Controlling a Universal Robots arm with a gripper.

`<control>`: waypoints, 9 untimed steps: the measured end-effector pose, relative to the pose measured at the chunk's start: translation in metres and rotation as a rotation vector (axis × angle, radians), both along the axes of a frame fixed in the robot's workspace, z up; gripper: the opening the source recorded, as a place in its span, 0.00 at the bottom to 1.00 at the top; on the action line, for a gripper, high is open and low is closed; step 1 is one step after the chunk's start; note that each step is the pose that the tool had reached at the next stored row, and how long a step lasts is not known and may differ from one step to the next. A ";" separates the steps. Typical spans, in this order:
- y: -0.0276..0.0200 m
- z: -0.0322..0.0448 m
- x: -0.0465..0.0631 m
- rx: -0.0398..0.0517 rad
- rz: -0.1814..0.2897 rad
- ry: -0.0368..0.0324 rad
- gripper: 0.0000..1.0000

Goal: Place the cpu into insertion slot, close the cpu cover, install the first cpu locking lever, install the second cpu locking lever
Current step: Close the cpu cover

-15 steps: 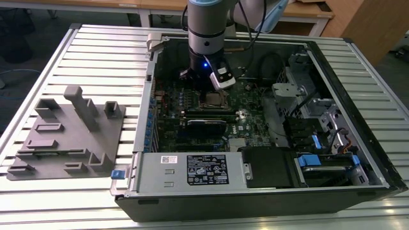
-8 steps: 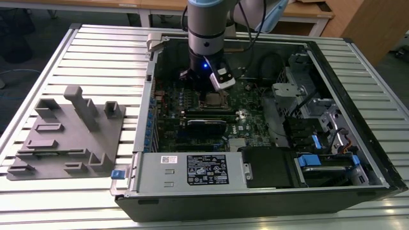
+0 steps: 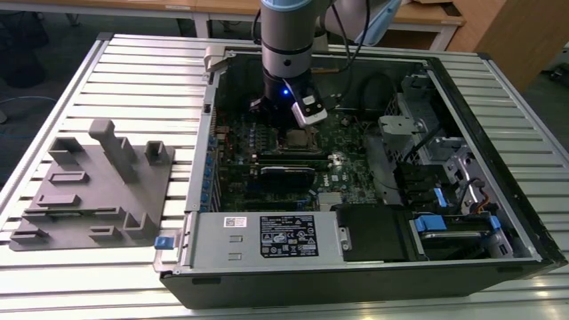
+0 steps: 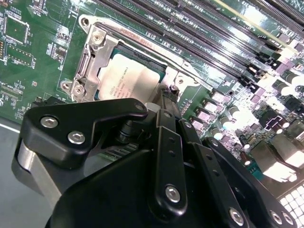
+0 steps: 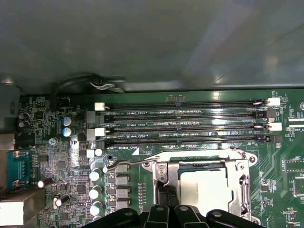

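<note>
The cpu (image 4: 128, 76) (image 5: 204, 190) lies flat in the insertion slot (image 3: 300, 139) on the green board. The silvery cpu cover (image 4: 95, 52) (image 5: 244, 185) is down over it, framing its pale metal top. A thin metal locking lever (image 4: 190, 71) (image 5: 190, 158) runs along the socket edge nearest the memory slots, its hooked end sticking out past the corner. My gripper (image 4: 167, 97) (image 5: 164, 190) (image 3: 286, 125) hangs low at one side of the socket. Its dark fingers are pressed together at the cover's edge, and I cannot tell whether they touch a lever.
Several long black memory slots (image 5: 190, 121) lie beside the socket. The case's power supply (image 3: 266, 237) and drive bays with blue tabs (image 3: 436, 223) fill the near side. A grey parts fixture (image 3: 98, 187) stands on the slatted table at the exterior view's left.
</note>
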State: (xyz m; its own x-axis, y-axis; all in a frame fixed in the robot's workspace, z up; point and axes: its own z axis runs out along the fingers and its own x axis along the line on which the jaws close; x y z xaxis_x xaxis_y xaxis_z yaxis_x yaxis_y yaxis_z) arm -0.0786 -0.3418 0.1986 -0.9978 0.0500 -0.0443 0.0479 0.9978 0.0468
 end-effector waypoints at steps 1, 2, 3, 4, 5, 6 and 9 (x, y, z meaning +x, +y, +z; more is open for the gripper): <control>-0.0001 -0.0003 0.000 -0.0003 0.000 0.0001 0.11; -0.0001 -0.0004 0.000 -0.0004 0.000 0.0002 0.11; -0.0001 -0.0004 0.000 -0.0004 0.000 0.0002 0.11; 0.0000 -0.0005 0.000 -0.0002 0.000 0.0001 0.11; 0.0000 -0.0006 0.000 -0.0001 0.000 0.0001 0.11; 0.0000 -0.0007 0.000 0.0001 0.000 -0.0001 0.11; 0.0000 -0.0007 0.000 0.0001 0.000 -0.0001 0.11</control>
State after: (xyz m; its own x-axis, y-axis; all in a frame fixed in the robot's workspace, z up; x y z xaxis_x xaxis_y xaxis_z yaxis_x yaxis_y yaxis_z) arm -0.0786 -0.3418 0.1979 -0.9978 0.0500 -0.0444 0.0479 0.9977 0.0470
